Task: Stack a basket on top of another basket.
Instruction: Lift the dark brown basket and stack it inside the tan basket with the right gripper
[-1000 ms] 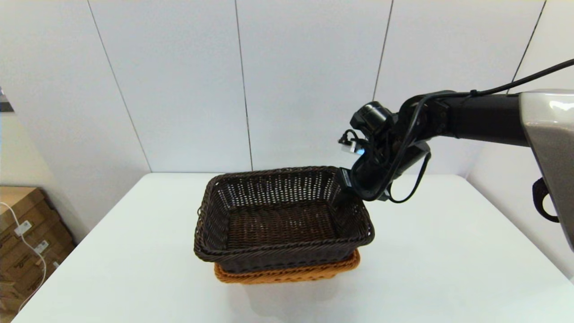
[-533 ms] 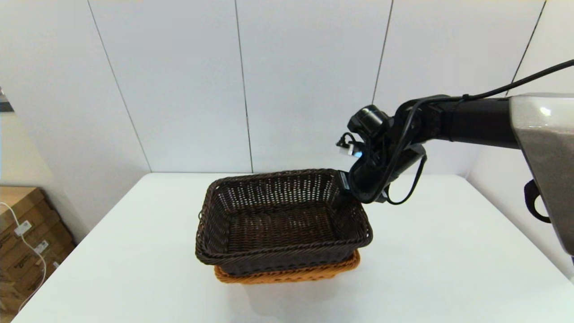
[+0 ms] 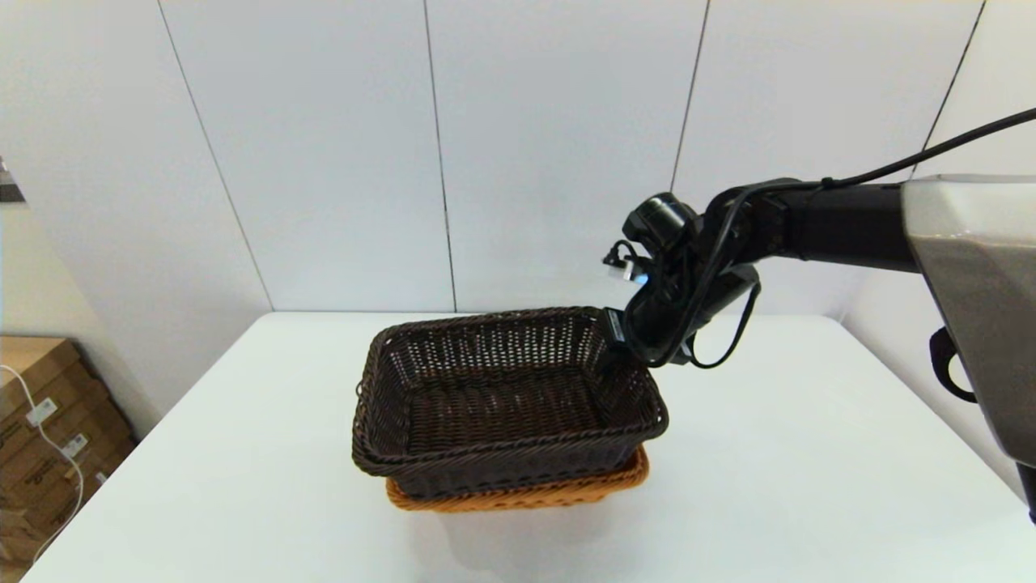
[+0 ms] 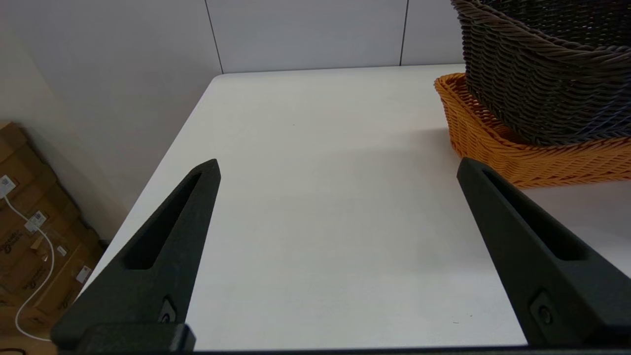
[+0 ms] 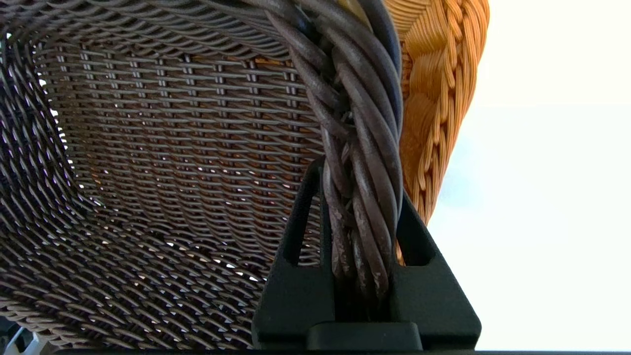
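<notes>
At the far left, the left gripper (image 4: 340, 177) hangs idle over bare worktop (image 3: 809, 453), jaws spread wide and holding nothing, with both baskets off to its right side. Mid-worktop, the dark brown basket (image 3: 502, 405) sits in the mouth of the orange basket (image 3: 518, 492), long axis running left to right and far-right corner tipped up, so it is not yet settled level. At that raised corner the right gripper (image 5: 362, 236) has its jaws pinched on the braided rim, one finger inside the wall and one outside. The carried basket therefore lies left of and below those jaws, directly over its target; lowering that corner looks like what remains, and the right arm alone is placed to do it.
</notes>
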`<state>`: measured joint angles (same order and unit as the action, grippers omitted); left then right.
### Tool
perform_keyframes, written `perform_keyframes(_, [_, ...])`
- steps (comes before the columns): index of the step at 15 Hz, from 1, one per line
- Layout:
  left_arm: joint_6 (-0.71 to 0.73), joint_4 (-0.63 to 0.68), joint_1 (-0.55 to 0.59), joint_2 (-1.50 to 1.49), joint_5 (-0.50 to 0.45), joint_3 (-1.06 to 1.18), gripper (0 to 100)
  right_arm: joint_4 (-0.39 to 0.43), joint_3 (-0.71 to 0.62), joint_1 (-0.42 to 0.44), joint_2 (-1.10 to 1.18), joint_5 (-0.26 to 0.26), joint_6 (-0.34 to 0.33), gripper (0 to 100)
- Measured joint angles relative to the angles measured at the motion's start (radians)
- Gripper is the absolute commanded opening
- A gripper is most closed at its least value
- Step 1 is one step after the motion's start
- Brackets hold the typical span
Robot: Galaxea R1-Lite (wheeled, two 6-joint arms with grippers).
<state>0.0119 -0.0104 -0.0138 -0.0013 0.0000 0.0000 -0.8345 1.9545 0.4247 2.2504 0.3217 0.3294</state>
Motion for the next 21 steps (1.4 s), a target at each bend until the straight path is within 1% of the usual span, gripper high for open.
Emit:
perform_keyframes(2, [0.0,0.0,0.0,0.0,0.0,0.0,100,0.02,0.001,0.0,0.0,0.0,0.001,0])
perform_keyframes(12, [0.001,0.0,0.0,0.0,0.0,0.0,100,0.024,0.001,0.0,-0.008,-0.002,0.004,0])
perform_keyframes(15, [0.0,0.0,0.0,0.0,0.0,0.0,100,0.054,0.001,0.0,-0.008,-0.004,0.009,0])
perform_keyframes(17, [0.0,0.0,0.0,0.0,0.0,0.0,100,0.058,0.001,0.0,-0.007,-0.014,0.008,0])
perform_keyframes(21, [0.0,0.0,0.0,0.0,0.0,0.0,100,0.071,0.001,0.0,0.002,-0.016,0.007,0])
